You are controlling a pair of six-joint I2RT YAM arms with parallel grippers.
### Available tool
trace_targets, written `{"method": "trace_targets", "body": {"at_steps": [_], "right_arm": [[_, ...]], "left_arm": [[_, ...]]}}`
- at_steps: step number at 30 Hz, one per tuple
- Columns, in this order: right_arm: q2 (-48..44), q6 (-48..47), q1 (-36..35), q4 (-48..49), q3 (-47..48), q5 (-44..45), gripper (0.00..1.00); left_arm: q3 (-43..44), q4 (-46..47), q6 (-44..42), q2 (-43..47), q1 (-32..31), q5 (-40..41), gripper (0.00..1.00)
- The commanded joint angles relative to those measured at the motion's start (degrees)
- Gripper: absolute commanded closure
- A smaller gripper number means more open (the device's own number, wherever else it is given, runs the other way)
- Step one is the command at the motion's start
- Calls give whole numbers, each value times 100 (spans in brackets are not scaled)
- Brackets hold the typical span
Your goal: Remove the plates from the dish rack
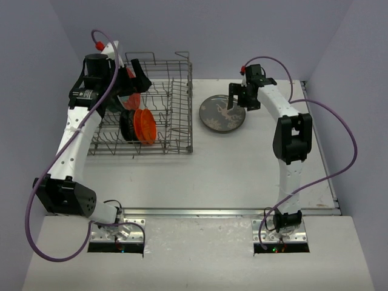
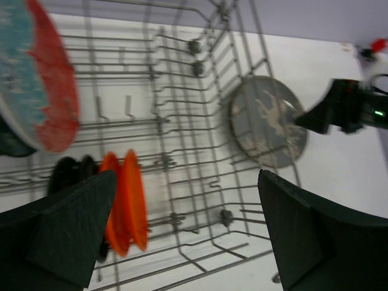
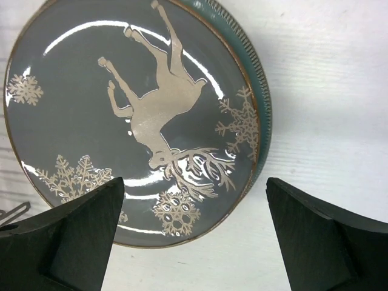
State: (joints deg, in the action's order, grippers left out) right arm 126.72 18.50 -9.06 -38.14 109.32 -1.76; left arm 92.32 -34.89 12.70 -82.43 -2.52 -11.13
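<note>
1. a white table (image 1: 242,176) stands in a corner of pale lilac walls (image 1: 212,36), and the dish rack (image 1: 182,124) sits on its left half.
2. the right gripper (image 1: 239,104) hangs with its fingers spread wide and nothing between them. straight below the gap between the fingers, a grey plate (image 1: 215,118) with a pale deer lies flat on the table, just beside the rack's outer wall.
3. on the side of the finger at the right of the wrist view, a teal rim (image 3: 262,103) shows under the grey plate, so it seems to rest on a second plate.
4. the left gripper (image 2: 187,182) is also wide and empty, over the inside of the rack. past the finger at the left of its view, a red plate (image 2: 57,91) with a teal middle stands on edge. close by that finger's tip, orange plates (image 2: 124,200) and black plates (image 2: 73,176) stand upright in the tines.
5. judged from this, the grey plate's set-down looks finished and the unloading is partway through, with several plates still in the rack.
6. the next move likely calls for the right fingers to rise straight up, clear of the rim. the left fingers would drop astride one upright plate's edge, close across its thickness and lift it straight out of the tines.
</note>
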Motion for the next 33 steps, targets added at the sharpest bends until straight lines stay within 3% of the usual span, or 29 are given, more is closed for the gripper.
{"method": "trace_targets", "body": {"at_steps": [1,5,9,19,33], "right_arm": [[-708,-339,-17,296,-4,735,1],[-1242,-432,-26,522,-312,521,1],[-1944,-489,-34,732,-917,207,1],[-3318,-628,-26,1095,-2434,-269,1],[-3407,-418,-33,895,-2494,-634,1]], "left_arm": [[956,-9,-744,-157,77,2214,2],[1846,-306,-1601,-908,78,2780,31],[1798,35,-1929,-1138,94,3065,43],[1831,541,-1905,-2016,212,3112,47],[2178,413,-1557,-3172,569,2550,51]]}}
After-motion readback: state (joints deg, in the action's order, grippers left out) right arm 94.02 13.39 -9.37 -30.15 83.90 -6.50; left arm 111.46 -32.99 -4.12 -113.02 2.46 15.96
